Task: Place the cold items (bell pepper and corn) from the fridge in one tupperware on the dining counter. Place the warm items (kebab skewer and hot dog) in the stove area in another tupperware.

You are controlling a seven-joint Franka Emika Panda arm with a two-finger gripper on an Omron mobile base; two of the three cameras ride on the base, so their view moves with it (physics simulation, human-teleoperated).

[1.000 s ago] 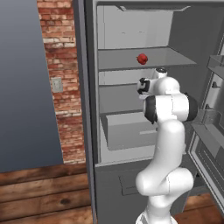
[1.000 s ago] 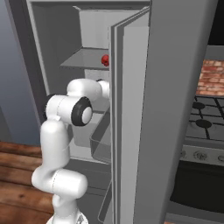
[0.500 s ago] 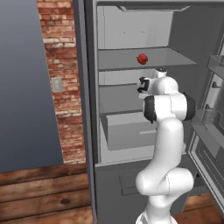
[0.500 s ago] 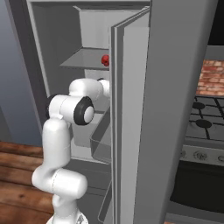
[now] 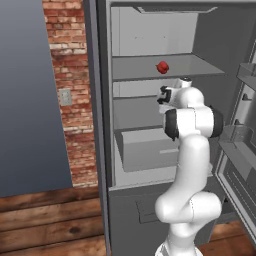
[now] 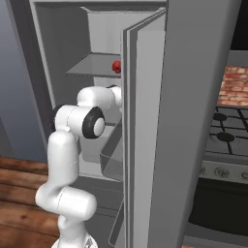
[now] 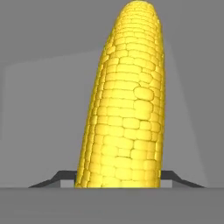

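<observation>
The corn, a yellow cob, stands lengthwise right in front of the hand camera on a pale grey fridge shelf. My gripper has its two dark fingertips pressed against both sides of the cob's near end, shut on it. In the left base view the gripper reaches into the open fridge at the middle shelf. The red bell pepper sits one shelf higher, also visible past the door edge.
The open fridge door stands close on the arm's right, with door bins beside the elbow. A pale drawer juts out below the hand. The stove lies beyond the door; a brick wall is left.
The jaws have closed in from wide open onto the corn. The arm has shifted slightly and the bell pepper has stayed where it was.
</observation>
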